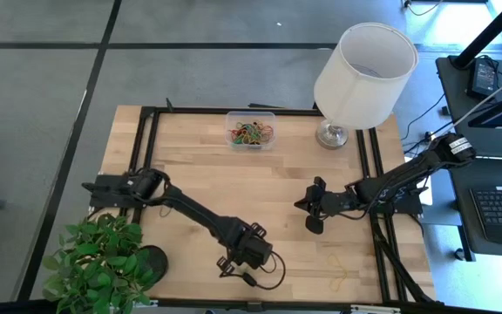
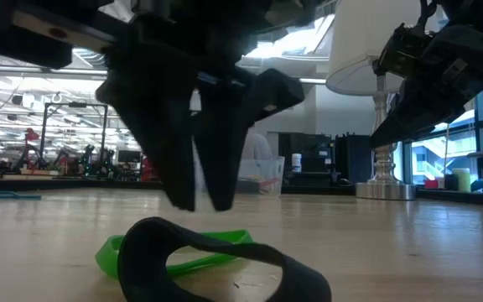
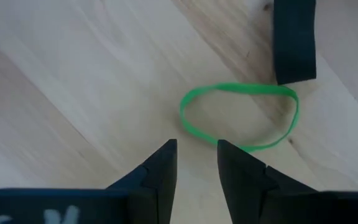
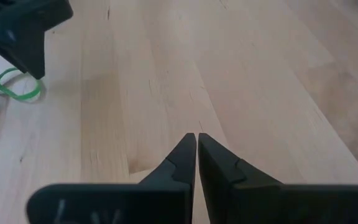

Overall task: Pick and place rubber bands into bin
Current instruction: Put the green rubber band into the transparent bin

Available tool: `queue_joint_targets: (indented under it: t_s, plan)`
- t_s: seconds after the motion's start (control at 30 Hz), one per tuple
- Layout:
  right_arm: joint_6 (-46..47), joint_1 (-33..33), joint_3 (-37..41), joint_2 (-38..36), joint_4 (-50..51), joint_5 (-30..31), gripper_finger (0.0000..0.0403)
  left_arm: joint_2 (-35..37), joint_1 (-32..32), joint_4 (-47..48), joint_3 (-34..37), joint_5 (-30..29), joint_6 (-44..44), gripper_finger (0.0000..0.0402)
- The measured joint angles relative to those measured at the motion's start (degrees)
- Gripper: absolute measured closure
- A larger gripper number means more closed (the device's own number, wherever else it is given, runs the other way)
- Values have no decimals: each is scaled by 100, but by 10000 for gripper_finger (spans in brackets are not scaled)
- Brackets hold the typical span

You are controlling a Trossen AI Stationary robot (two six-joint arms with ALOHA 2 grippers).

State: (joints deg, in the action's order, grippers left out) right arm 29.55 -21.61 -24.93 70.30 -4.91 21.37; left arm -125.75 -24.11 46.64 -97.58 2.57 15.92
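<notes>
A green rubber band point(image 3: 238, 118) lies flat on the wooden table near its front edge, beside a wide black band point(image 3: 294, 40) that stands up in a loop point(image 2: 225, 268). My left gripper point(image 3: 196, 149) points down, open, just short of the green band, its fingertips point(image 2: 199, 197) above the wood. The clear bin point(image 1: 230, 131) at the table's far middle holds several coloured rubber bands point(image 1: 251, 133). My right gripper point(image 4: 196, 140) hangs shut over the table's right part point(image 1: 312, 209), with nothing in it.
A white lampshade on a metal foot point(image 1: 364, 74) stands at the far right, next to the bin. A potted plant point(image 1: 98, 262) fills the near left corner. A pale yellow band point(image 1: 340, 272) lies near the front right. Bare wood spreads between the arms.
</notes>
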Motion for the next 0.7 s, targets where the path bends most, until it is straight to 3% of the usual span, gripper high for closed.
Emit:
queue_joint_targets:
  t_s: [0.23, 0.7]
  plan:
    - [-10, -1, 0, 0, -1, 0, 380, 2, -49, -461, 0, 17, 285, 290]
    - [187, -1, 0, 0, -2, -1, 380, -251, -55, -1028, 0, 254, -216, 304]
